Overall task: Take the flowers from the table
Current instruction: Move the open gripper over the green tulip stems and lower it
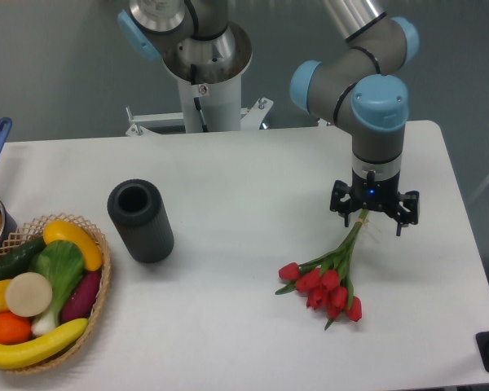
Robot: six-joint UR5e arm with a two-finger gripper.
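Red flowers (330,289) flat on bench (244,171); end effector (370,218) over stem ends, grip state unclear. Pinch stems together, lift slowly, avoid buds.

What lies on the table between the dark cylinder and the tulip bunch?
Nothing: in the fixed camera view, only bare table separates the dark cylinder from the flowers.
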